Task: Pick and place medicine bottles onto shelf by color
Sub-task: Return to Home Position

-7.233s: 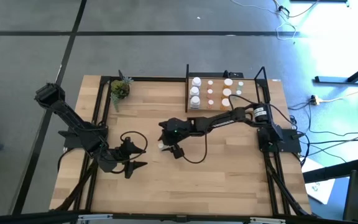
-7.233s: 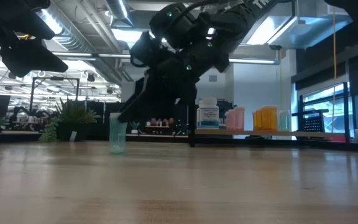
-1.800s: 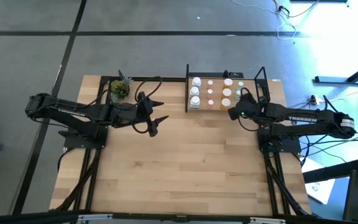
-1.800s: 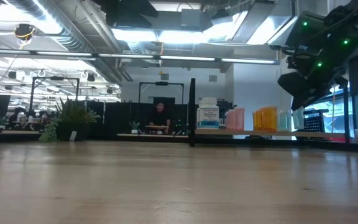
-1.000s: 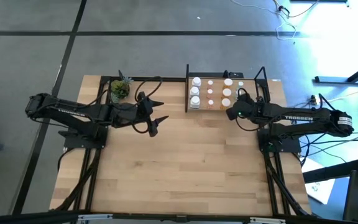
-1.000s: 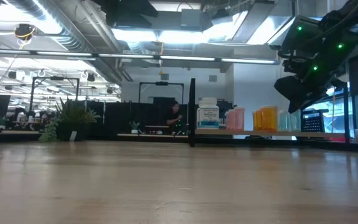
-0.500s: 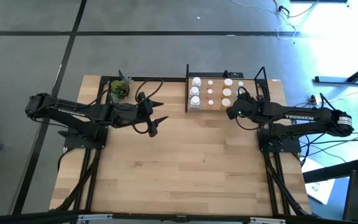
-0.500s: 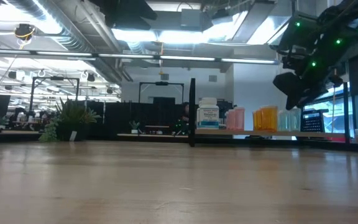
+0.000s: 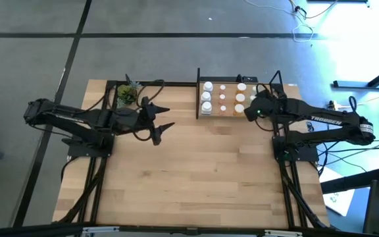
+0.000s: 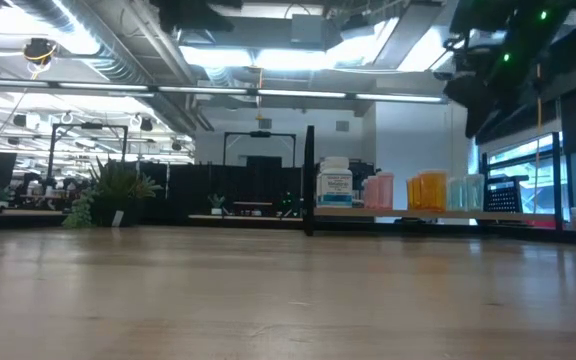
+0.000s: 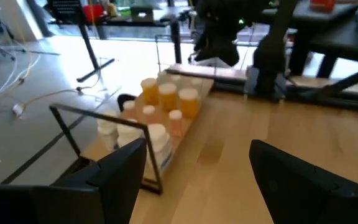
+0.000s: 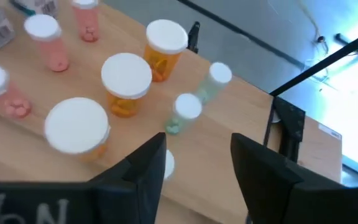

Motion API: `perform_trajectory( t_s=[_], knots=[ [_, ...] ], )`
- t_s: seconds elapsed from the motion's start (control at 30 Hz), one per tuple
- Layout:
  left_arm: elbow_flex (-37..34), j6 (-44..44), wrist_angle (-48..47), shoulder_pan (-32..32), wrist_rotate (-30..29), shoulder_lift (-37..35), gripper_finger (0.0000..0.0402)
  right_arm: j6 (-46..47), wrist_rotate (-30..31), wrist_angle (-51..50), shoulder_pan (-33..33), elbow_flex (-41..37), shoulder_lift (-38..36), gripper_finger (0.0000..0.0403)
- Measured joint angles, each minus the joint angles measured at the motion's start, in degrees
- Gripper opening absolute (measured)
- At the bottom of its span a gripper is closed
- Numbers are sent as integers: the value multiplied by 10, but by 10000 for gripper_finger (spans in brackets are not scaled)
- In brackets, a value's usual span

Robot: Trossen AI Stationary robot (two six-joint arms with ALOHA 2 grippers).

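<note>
Medicine bottles (image 9: 222,97) standing on shelf (image 9: 233,112) at desk (image 9: 196,171) far edge | right gripper (image 12: 197,152) open, empty, above shelf's right end | left gripper (image 9: 165,117) open, empty, over desk beside shelf

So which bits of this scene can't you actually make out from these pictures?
High view: the right arm covers the shelf's right end, hiding any bottles there.
Right wrist view: one white cap peeks past a jaw; its bottle's colour is hidden.
Low view: the white bottle's label print is too small to read, and the front bottles hide the rows behind.
</note>
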Motion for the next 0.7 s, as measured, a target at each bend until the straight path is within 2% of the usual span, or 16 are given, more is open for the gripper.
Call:
perform_trajectory(
  t_s=[0.17, 0.3, 0.47, 0.63, 0.7],
  knots=[
    [1, 0, 4, -22, 1, -27, 279, -13, -57, -56, 18, 61, -13, 141],
    [1, 0, 7, -38, -1, -37, 279, -47, -108, -60, 41, 109, -26, 82],
    [1, -28, 32, -42, 2, -38, 279, -83, -142, -59, 75, 168, -32, 9],
    [1, -32, 51, -42, 18, -37, 279, -90, -152, -59, 113, 218, -33, 16],
    [1, -46, 68, -43, 7, -36, 279, -90, -151, -58, 128, 235, -33, 13]
  ],
)
